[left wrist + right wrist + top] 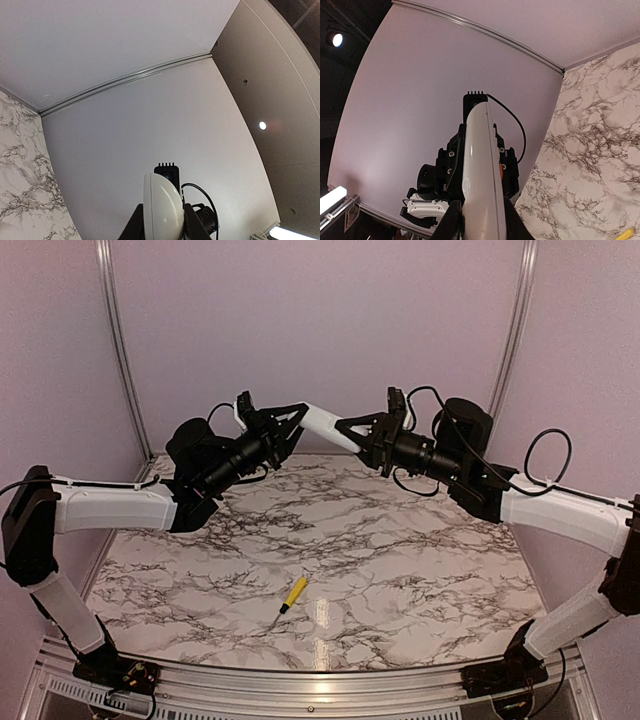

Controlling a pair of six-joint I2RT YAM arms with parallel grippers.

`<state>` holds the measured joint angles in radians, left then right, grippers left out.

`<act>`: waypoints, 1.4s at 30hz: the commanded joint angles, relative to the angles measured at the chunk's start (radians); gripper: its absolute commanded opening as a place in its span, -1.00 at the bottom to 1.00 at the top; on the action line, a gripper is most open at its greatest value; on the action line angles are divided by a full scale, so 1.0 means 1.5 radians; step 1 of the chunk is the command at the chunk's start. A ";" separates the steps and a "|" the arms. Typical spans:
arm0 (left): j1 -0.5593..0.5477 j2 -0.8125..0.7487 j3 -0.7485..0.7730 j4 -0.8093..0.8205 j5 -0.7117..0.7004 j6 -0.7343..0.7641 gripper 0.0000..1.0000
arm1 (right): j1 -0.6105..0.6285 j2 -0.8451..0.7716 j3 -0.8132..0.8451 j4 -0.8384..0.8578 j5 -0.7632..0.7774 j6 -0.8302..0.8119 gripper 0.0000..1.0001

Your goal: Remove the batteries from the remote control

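Note:
The white remote control point(325, 422) hangs in the air above the far part of the table, held at both ends. My left gripper point(290, 425) is shut on its left end, and my right gripper point(362, 430) is shut on its right end. The left wrist view shows the remote's rounded end point(162, 207) between my left gripper's point(162, 227) dark fingers. The right wrist view shows the remote's long edge with its seam point(482, 170), clamped in my right gripper point(481, 222). The batteries are hidden; no open compartment shows.
A yellow-handled screwdriver point(291, 593) lies on the marble table point(400, 570) near the front middle; its handle tip shows in the right wrist view point(625, 234). Pale walls with metal corner rails point(118, 330) enclose the back and sides.

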<state>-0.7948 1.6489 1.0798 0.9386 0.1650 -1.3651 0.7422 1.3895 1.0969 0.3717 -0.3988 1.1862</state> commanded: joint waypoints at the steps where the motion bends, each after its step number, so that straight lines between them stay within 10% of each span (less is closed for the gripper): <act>1: -0.012 -0.016 -0.003 -0.033 -0.007 0.028 -0.98 | 0.009 -0.018 -0.004 -0.017 -0.005 -0.001 -1.00; 20: -0.013 -0.087 -0.068 -0.118 -0.014 0.046 0.95 | 0.012 -0.027 -0.017 -0.015 0.019 0.008 -1.00; 42: -0.005 -0.396 -0.125 -0.719 -0.187 0.289 0.98 | -0.001 -0.055 -0.031 -0.070 -0.029 -0.062 -1.00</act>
<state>-0.8101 1.1309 0.8680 0.1192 -0.0505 -1.0370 0.7486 1.3407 1.0615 0.2600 -0.3962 1.1027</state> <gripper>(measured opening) 0.990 0.207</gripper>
